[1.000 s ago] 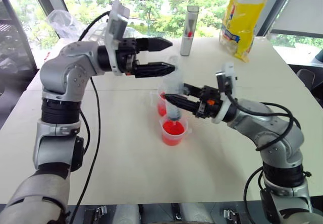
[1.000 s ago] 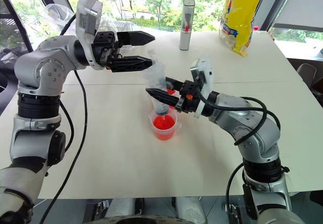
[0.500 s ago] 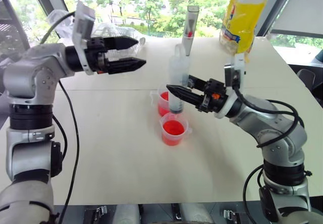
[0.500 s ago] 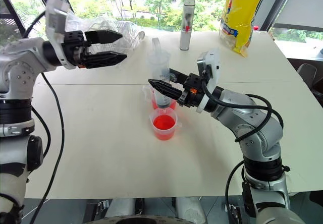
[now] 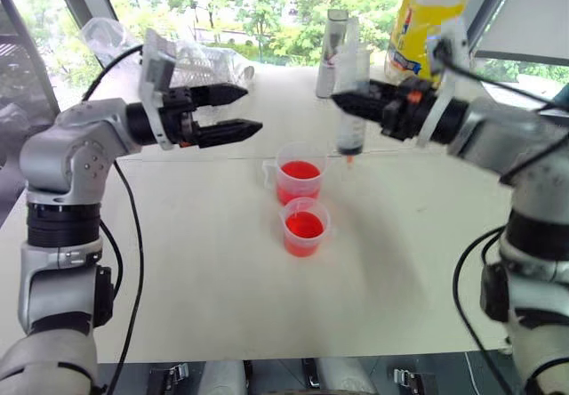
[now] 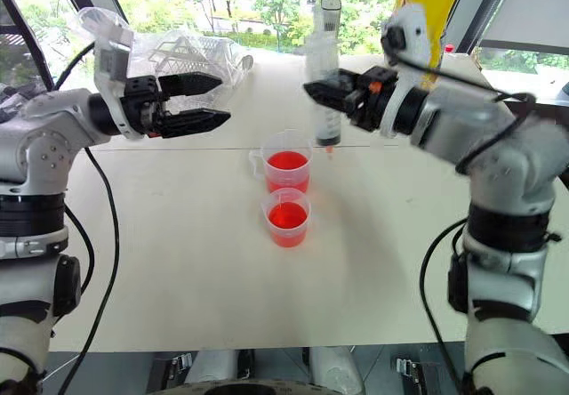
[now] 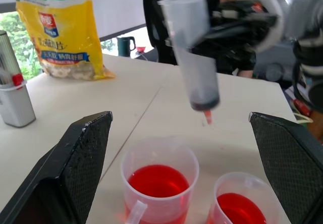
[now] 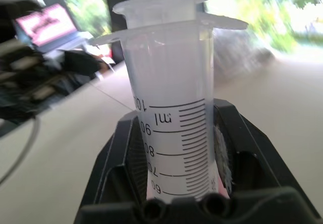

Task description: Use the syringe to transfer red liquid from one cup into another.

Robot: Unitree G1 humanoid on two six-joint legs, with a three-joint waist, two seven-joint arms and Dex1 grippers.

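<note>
White table (image 5: 204, 270): yellow bag (image 5: 427, 30), grey cylinder (image 5: 333, 39) behind; L jaws spread, R pinching syringe (image 5: 349, 101).

Counter (image 5: 222, 270): two cups centred, one (image 5: 300, 173) behind the other (image 5: 305, 227); syringe (image 5: 352, 101) above, right of them; bag (image 5: 428, 23) far right.

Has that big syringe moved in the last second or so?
Yes. The syringe, shut in the right tool, has lifted out of the near cup and now hangs upright to the right of the cups.
</note>
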